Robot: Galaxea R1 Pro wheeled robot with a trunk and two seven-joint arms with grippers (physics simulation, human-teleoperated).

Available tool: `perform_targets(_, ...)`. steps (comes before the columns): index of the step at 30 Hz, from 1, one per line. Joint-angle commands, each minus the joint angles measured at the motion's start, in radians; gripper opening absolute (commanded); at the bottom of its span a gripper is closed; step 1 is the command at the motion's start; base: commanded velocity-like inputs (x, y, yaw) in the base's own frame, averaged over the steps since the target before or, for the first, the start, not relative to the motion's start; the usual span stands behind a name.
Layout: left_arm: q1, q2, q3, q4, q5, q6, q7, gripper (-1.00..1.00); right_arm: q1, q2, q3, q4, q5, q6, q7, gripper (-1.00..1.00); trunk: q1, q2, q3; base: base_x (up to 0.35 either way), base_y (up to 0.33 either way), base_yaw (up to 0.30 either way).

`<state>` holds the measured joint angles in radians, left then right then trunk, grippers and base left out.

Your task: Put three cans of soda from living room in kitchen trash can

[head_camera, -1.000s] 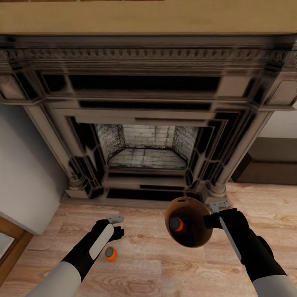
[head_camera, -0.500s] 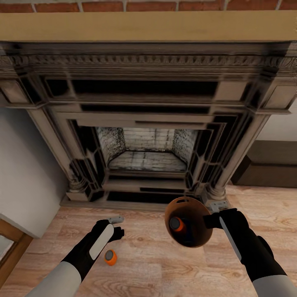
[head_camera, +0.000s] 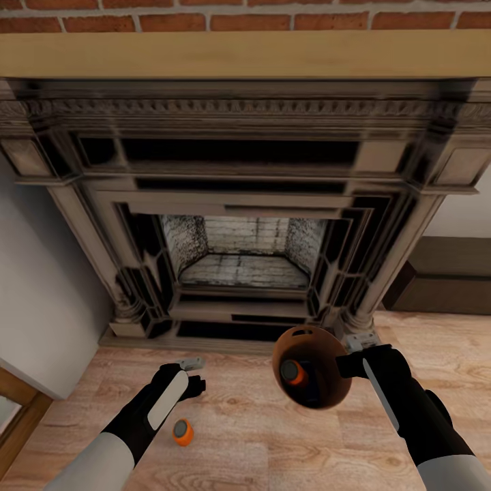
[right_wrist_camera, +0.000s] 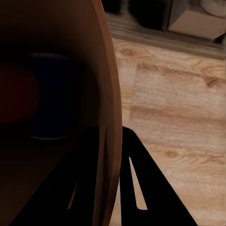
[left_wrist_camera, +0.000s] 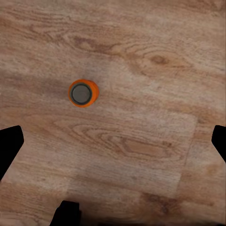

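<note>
My right gripper (head_camera: pixel 352 354) is shut on the rim of the copper-brown trash can (head_camera: pixel 326 390), holding it tilted above the wood floor. An orange can of soda (head_camera: pixel 293 372) lies inside it. In the right wrist view the bin wall (right_wrist_camera: pixel 109 113) runs between my dark fingers, with a blue can (right_wrist_camera: pixel 49 106) dim in its dark inside. Another orange can of soda (head_camera: pixel 182 432) stands upright on the floor, just below my left gripper (head_camera: pixel 193 374). That gripper (left_wrist_camera: pixel 113 141) hangs open over the can (left_wrist_camera: pixel 83 92), not touching it.
A dark carved fireplace (head_camera: pixel 245 204) with a wooden mantel and red brick above stands straight ahead. A grey wall (head_camera: pixel 41 293) and a wood frame (head_camera: pixel 20 409) are at the left. A dark low cabinet (head_camera: pixel 443 276) sits at the right. Light plank floor (head_camera: pixel 259 436) lies beneath.
The whole picture has slid downward and more brick shows at the top, so the camera has moved. Both arms hold their places in the view, and the trash can stays in the right gripper.
</note>
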<state>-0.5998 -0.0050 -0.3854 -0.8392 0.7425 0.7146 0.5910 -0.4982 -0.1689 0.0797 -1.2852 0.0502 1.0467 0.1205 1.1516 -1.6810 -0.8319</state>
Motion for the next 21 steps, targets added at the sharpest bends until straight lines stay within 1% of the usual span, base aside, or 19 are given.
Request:
perform_targets(1, 0.0, 0.0, 0.0, 0.0, 0.0, 0.0, 0.0, 1.0, 0.0, 0.0, 0.0, 0.0, -0.016, 0.001, 0.005, -1.0, 0.0, 0.0, 0.0, 0.139, 0.093, 0.0)
perform_targets(8, 0.0, 0.001, 0.0, 0.0, 0.0, 0.001, -0.002, 1.0, 0.0, 0.0, -0.001, 0.0, -0.016, 0.001, 0.005, -1.0, 0.0, 0.0, 0.001, 0.207, 0.154, -0.011)
perform_targets(14, 0.0, 0.0, -0.002, 0.0, -0.001, -0.002, -0.001, 1.0, 0.0, 0.0, 0.0, 0.0, -0.016, 0.001, 0.005, -1.0, 0.0, 0.0, 0.005, 0.243, 0.185, -0.161)
perform_targets(17, 0.0, -0.001, -0.003, 0.0, -0.002, -0.004, -0.001, 1.0, 0.0, 0.0, 0.0, 0.0, -0.016, 0.001, 0.005, -1.0, 0.0, 0.0, 0.007, 0.195, 0.07, -0.185)
perform_targets(21, 0.0, 0.0, -0.004, 0.0, -0.001, -0.005, -0.001, 1.0, -0.001, 0.0, 0.0, 0.0, -0.016, 0.001, 0.005, -1.0, 0.0, 0.0, 0.008, 0.263, 0.024, -0.069)
